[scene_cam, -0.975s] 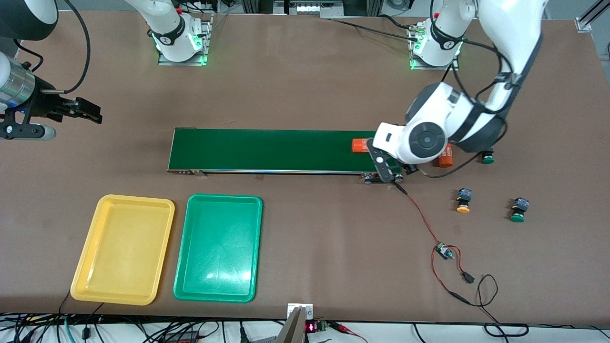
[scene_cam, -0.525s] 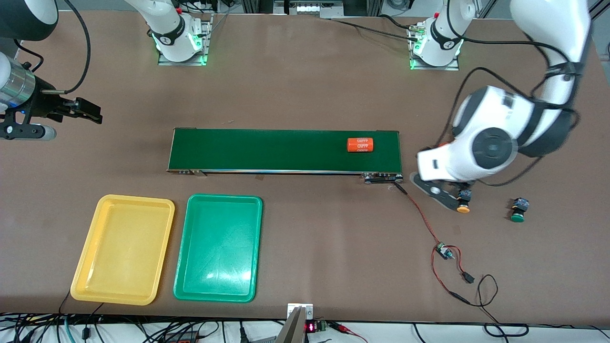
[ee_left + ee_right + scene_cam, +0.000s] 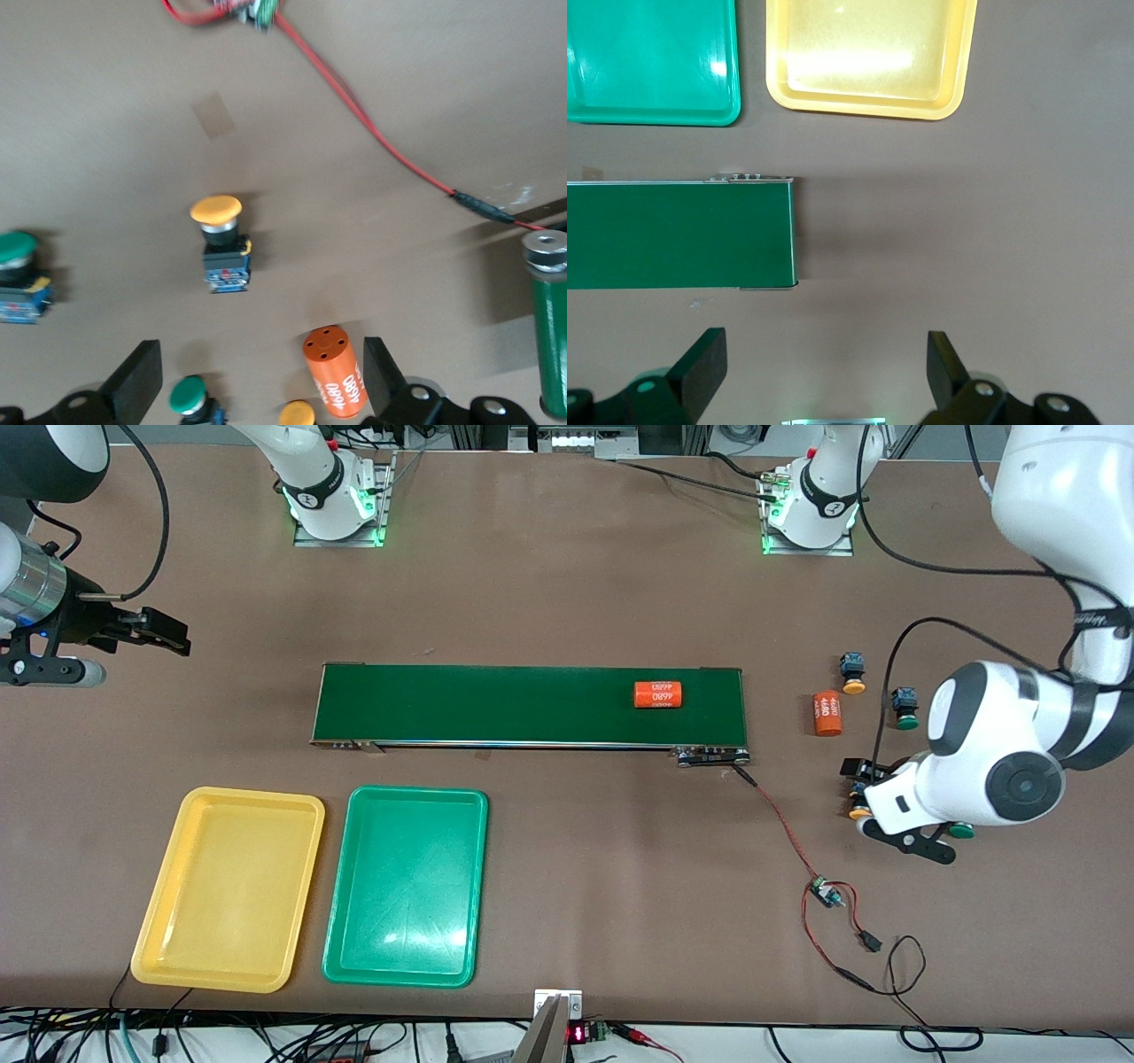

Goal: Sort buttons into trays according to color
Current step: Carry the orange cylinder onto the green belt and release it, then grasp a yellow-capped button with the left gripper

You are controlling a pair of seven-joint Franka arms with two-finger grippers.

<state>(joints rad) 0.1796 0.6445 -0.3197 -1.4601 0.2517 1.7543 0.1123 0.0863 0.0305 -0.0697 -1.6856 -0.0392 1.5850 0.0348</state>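
Left gripper (image 3: 257, 390): black fingers (image 3: 135, 382) spread wide, empty, hanging over the buttons at the left arm's end of the table.
Right gripper (image 3: 824, 381): fingers (image 3: 704, 363) wide apart, empty; arm waits over bare table at the right arm's end.
Yellow-capped push-button switch, black-and-blue body (image 3: 221, 243): lying on its side, apart from its neighbours. Judged light, rigid, prone to roll on the round cap; best pinched across the squarish body.
Green-capped push-button switch (image 3: 18, 274): beside it, well apart.
2 further buttons, 1 green (image 3: 190, 398), 1 yellow (image 3: 297, 413): near the orange lettered cylinder (image 3: 335, 382).
Yellow plastic tray (image 3: 229, 887), green plastic tray (image 3: 406, 886): side by side, nearer the front camera than the dark-green conveyor belt (image 3: 496, 704); both empty.
Left wrist view: shows the 2 buttons that the arm mostly covers in the front view.
Front view: alone shows a 2nd cylinder (image 3: 658, 694) on the belt.
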